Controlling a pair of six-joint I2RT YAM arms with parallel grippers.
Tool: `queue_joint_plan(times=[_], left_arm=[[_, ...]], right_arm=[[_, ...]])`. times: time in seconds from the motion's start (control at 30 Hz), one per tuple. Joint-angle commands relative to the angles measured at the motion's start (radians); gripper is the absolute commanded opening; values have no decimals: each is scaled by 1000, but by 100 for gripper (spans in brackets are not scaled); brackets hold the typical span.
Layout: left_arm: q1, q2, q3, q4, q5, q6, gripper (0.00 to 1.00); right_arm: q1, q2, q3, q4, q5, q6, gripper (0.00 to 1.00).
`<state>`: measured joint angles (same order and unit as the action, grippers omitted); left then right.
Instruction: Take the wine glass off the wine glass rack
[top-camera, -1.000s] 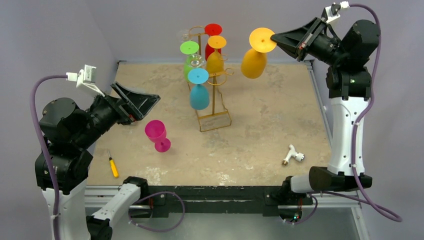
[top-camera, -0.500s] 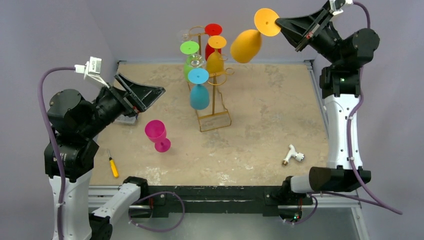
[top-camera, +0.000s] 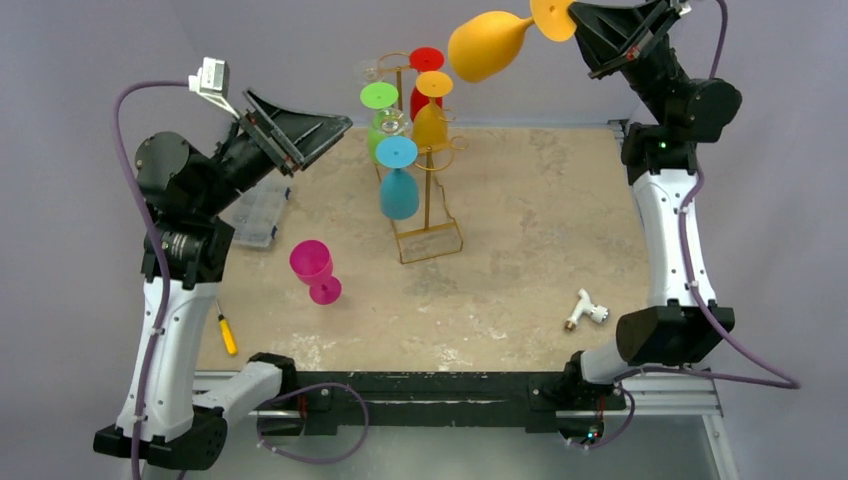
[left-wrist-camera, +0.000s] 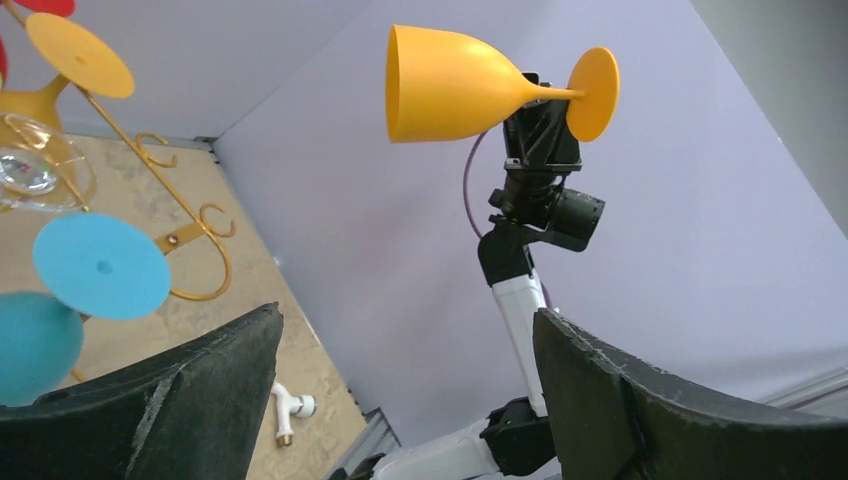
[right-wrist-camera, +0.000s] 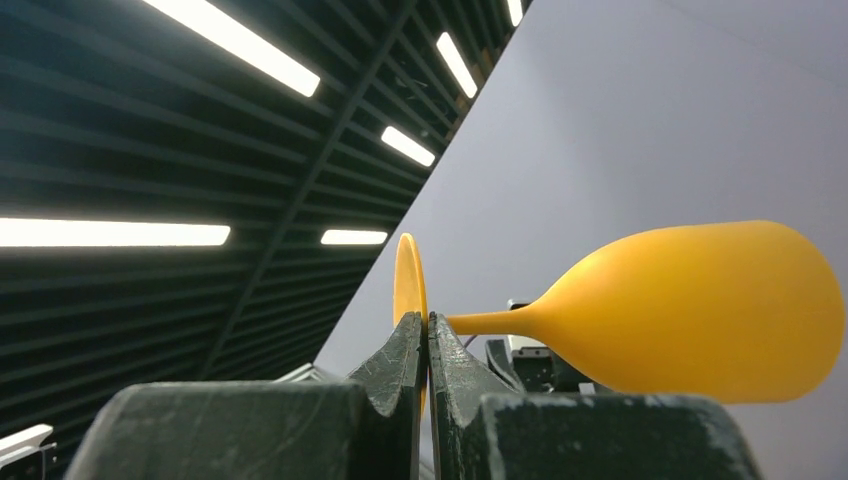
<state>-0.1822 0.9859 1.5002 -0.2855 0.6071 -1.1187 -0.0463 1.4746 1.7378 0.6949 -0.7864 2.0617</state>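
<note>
The orange plastic wine glass (top-camera: 487, 45) looked smooth and matt, with only a soft sheen on its bowl. The thin gold wire rack (top-camera: 427, 205) was shiny metal. A clear goblet (top-camera: 390, 122) hanging on it glinted like glass or clear plastic. The beige tabletop (top-camera: 560, 230) was mottled, worn and dull. The black fingers (left-wrist-camera: 640, 410) of the left gripper (left-wrist-camera: 405, 315) were coarse, scuffed and matt. The white arm casings (top-camera: 668, 230) were smooth plastic.

This is a robot lab. 2 arms, the left arm (top-camera: 165, 330) and the right arm (top-camera: 672, 240), are bolted at the near edge of a table (top-camera: 520, 290). Plain walls (top-camera: 250, 50) stand round it, and long ceiling lights (right-wrist-camera: 225, 40) run overhead.
</note>
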Motion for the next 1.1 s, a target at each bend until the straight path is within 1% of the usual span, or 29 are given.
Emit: queue_joint_plan(times=[0.0,0.07,0.17,0.33,0.47,0.63,0.73,0.9,1.07], left_arm=[[-11,47,2,265,52,-117,91],[-18,69,0,356,55,-147,90],[-31,99,-1,421,51,-169,89],[-46,145,-23,580,54,-233,88],[-47,181,0,632,63,-259,87],[-53,246,44,720,84,-314,84],[-53,266,63,713,89,-316,84],[-53,298,77,797,91,-372,84],[-53,329,102,877,134,-437,81]], right_arm=[[38,20,76,164,71,210,0],[75,29,95,155,80,210,0],[123,42,121,121,89,182,0],[241,51,123,103,118,146,0],[260,54,128,113,138,155,0],[282,106,195,140,138,191,0],[301,113,203,129,144,185,0],[346,122,209,116,153,166,0],[376,134,213,118,164,163,0]])
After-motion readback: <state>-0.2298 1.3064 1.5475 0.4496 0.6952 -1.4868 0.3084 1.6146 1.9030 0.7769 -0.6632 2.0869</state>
